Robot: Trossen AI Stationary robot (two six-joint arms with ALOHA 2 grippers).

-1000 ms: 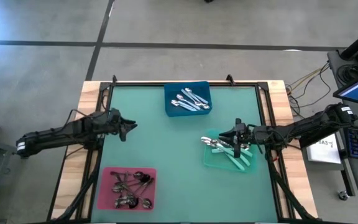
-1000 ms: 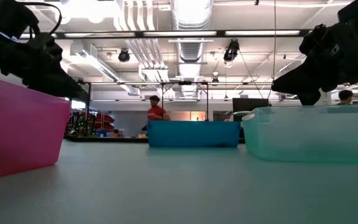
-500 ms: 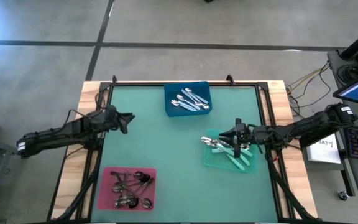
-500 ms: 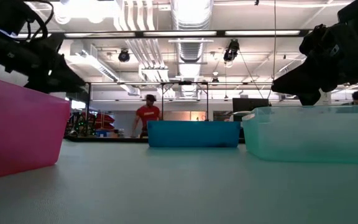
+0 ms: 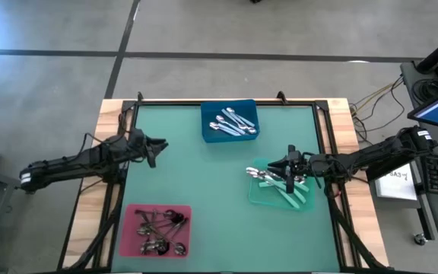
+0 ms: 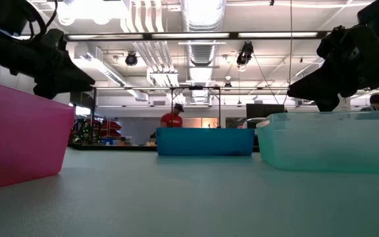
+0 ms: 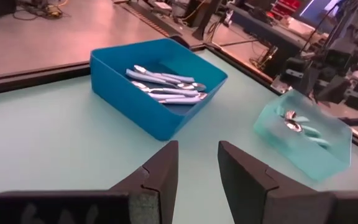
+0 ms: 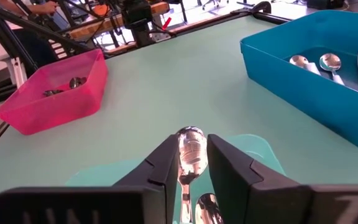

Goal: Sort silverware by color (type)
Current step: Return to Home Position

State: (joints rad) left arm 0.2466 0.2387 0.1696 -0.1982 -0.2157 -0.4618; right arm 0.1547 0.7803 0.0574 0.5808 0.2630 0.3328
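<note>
Spoons [image 5: 233, 122] lie sorted in three trays: pale-handled in the blue tray [image 5: 207, 135], teal-handled in the green tray [image 5: 258, 196], dark-handled in the pink tray [image 5: 129, 232]. The right gripper [image 5: 276, 165] hovers over the green tray, narrowly parted. The left gripper [image 5: 163, 143], narrowly parted and empty, hangs above bare table [image 5: 204, 179].

Comes in matte black from end to end: left arm [image 5: 74, 162] and right arm [image 5: 371, 156] alike, each a chain of slim jointed segments, thicker at the wrist. Carries a small white mark [image 5: 26, 180] near the left arm's outer end, and another on the right. Trails a thin dark cable [image 5: 90, 140] beside the left arm. Ends in the left gripper [image 7: 197, 146] and right gripper [image 8: 191, 140], each with 2 angular dark fingers [image 7: 160, 171], wedge-shaped, notched on the inner edge, set on a broad dark bar [image 7: 55, 208].
</note>
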